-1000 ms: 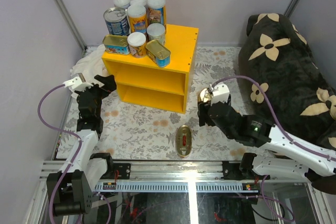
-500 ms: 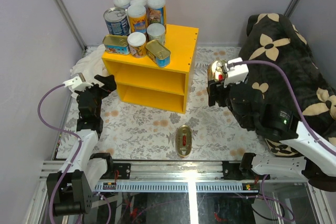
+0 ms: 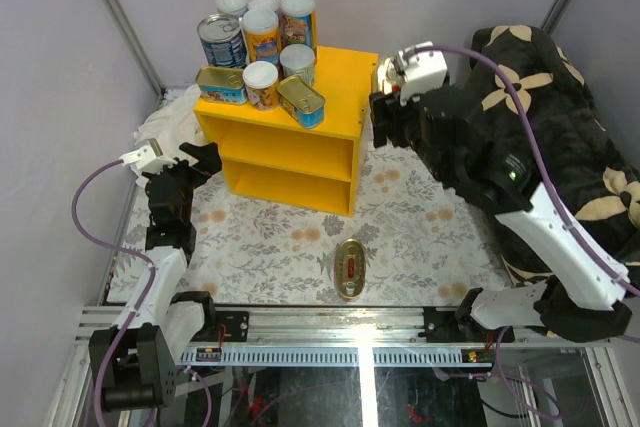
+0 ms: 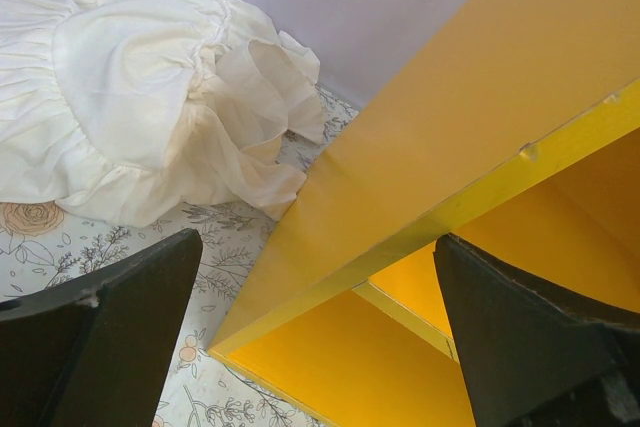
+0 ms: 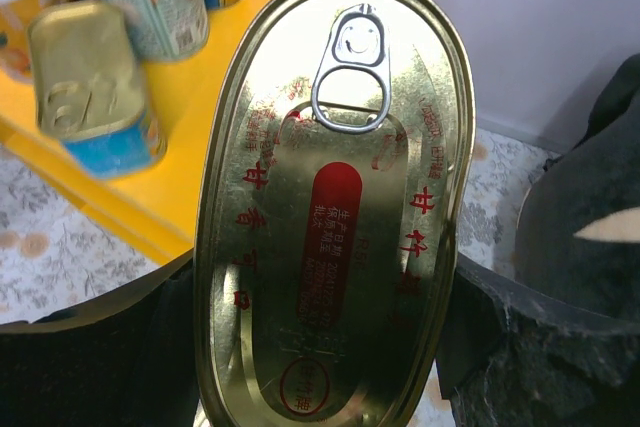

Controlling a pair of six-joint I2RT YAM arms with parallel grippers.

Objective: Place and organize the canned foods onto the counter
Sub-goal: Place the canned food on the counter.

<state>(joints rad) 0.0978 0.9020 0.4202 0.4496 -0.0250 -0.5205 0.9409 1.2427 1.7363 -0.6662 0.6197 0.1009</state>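
Observation:
The yellow counter (image 3: 343,82) carries several canned foods (image 3: 262,42) on the left of its top: tall white-lidded tins, a blue-labelled steel can and two rectangular gold tins. My right gripper (image 3: 387,99) hangs at the counter's top right edge. In the right wrist view it (image 5: 320,287) is shut on a gold oval tin (image 5: 335,207), ring-pull up, with a rectangular tin (image 5: 90,87) beyond. A second gold oval tin (image 3: 350,269) lies on the floral floor in front of the counter. My left gripper (image 3: 200,159) (image 4: 315,242) stands open and empty beside the counter's left side panel (image 4: 450,117).
A crumpled white cloth (image 3: 170,125) (image 4: 130,97) lies on the floor left of the counter. A big black cushion with cream flowers (image 3: 545,117) fills the right side. Grey walls close in the back and left. A metal rail (image 3: 350,332) runs along the near edge.
My right arm has raised the oval tin from well above the floor in front and right of the counter up and back to the counter's top right edge. The left arm has not moved.

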